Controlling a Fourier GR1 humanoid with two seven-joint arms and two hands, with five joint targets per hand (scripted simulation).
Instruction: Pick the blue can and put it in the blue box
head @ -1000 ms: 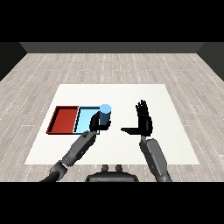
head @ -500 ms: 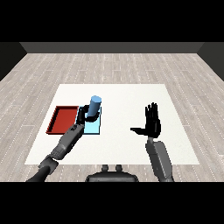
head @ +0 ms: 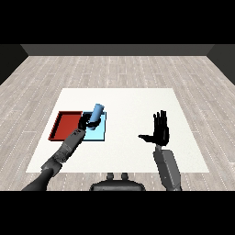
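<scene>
The blue can [head: 96,114] is tilted, its top leaning to the right, held over the light blue tray [head: 100,134]. My left hand [head: 85,121] is shut on the can's lower part, with the forearm reaching in from the lower left. Whether the can touches the tray floor I cannot tell. My right hand [head: 160,131] is raised above the white table at the right, open, fingers straight and pointing up, thumb out to the left, holding nothing.
A red tray [head: 65,125] lies directly left of the light blue tray, touching it. Both sit on the left part of the white table [head: 133,105]. A wooden floor surrounds the table.
My left hand has carried the can left and down over the light blue tray, and the can has tipped to the right. The right hand has drifted right and slightly lower.
</scene>
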